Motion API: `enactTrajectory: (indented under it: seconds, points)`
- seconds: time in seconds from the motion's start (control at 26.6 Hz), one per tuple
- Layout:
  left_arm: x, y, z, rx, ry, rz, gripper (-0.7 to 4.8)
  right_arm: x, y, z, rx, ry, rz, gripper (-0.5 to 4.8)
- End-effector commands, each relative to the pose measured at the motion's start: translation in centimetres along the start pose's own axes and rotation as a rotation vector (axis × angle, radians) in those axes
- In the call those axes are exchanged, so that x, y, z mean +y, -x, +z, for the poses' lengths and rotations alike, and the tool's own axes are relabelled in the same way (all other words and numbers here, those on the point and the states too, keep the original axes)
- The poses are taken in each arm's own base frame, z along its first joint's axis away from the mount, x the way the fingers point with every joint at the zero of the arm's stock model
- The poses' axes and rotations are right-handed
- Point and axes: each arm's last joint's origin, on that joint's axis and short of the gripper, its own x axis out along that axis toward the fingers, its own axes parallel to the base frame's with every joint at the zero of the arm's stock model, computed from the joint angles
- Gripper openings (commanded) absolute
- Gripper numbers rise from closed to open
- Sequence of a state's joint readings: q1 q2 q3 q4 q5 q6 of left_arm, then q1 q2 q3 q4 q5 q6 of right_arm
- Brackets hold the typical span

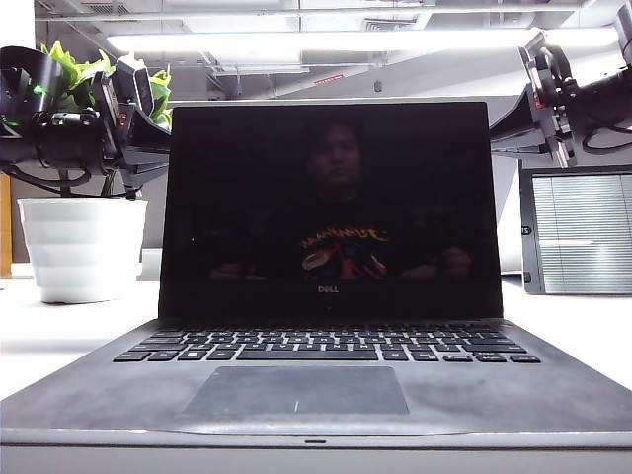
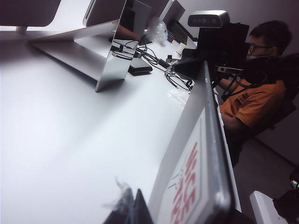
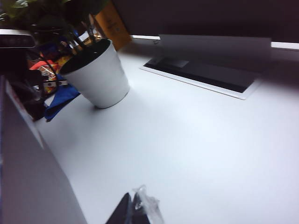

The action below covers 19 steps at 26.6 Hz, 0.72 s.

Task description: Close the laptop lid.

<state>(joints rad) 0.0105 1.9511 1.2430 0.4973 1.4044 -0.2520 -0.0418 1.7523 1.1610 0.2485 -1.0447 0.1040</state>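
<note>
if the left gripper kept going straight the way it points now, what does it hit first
Probably the right gripper behind the laptop. The left gripper points almost level along the back of the laptop lid, which runs beside it rather than across its path. Depth is unclear, so it might graze the lid.

Exterior: low, close, facing laptop front. Wrist views: behind laptop lid, sharing it.
</note>
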Motion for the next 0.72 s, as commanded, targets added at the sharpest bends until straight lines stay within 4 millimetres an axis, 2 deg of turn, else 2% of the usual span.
enactTrajectory:
  seconds: [0.04,0.45,0.72]
  points:
    - [-0.2,0.0,0.2,0.007,0.0,-0.035,-0.05,0.3,0.0,0.4,-0.007,0.02,0.039,-0.05]
    - [-0.3,1.5,0.2,0.034,0.127,-0.127,-0.05,0.6,0.1,-0.3,0.042,-0.051,0.177,-0.05]
    - [-0.4,1.4,0.2,0.05,0.195,-0.157,-0.05,0.9,0.1,-0.5,0.061,-0.08,0.254,-0.05]
